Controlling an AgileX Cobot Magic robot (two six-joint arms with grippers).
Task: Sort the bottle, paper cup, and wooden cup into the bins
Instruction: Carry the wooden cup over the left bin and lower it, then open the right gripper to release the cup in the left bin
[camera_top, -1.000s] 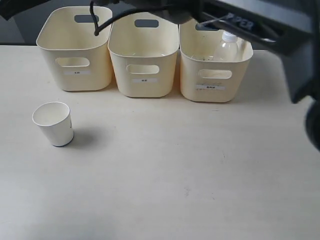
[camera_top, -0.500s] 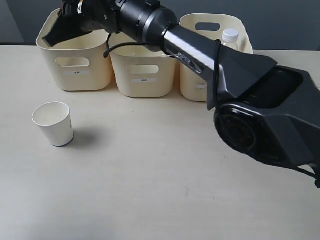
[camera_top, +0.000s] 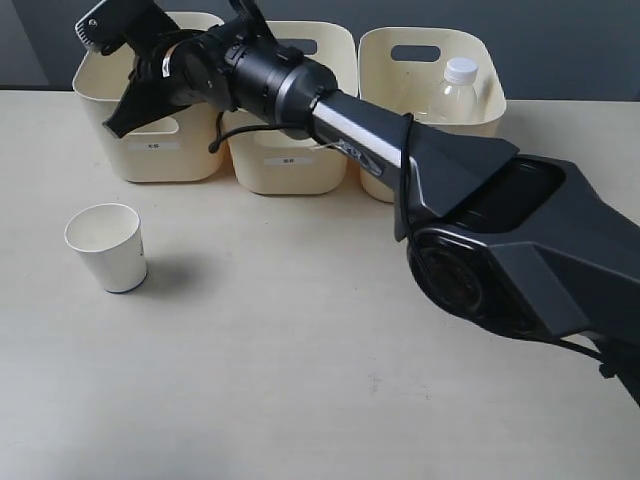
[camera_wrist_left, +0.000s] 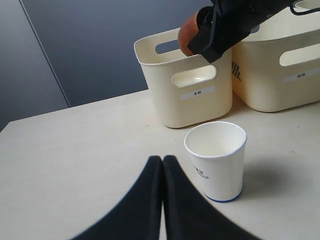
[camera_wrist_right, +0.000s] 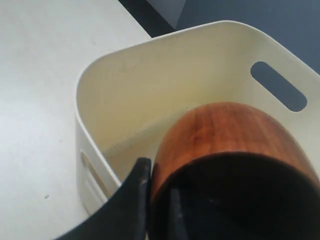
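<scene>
My right gripper (camera_wrist_right: 157, 185) is shut on the rim of the brown wooden cup (camera_wrist_right: 230, 135), one finger outside the wall and one inside. It holds the cup tilted over the left bin (camera_wrist_right: 100, 100); in the exterior view that gripper (camera_top: 138, 92) reaches across to the left bin (camera_top: 150, 160), and the arm hides most of the cup. The white paper cup (camera_top: 108, 247) stands upright on the table in front of that bin. My left gripper (camera_wrist_left: 162, 161) is shut and empty, well back from the paper cup (camera_wrist_left: 217, 162). The clear bottle (camera_top: 455, 92) stands in the right bin (camera_top: 425, 175).
The middle bin (camera_top: 290, 165) sits between the other two, partly crossed by the right arm (camera_top: 360, 120). The arm's large black links cross the right side of the exterior view. A dark wall stands behind the bins.
The right arm has moved down over the left bin, carrying the wooden cup lower over its opening. The paper cup and bottle have not moved.
</scene>
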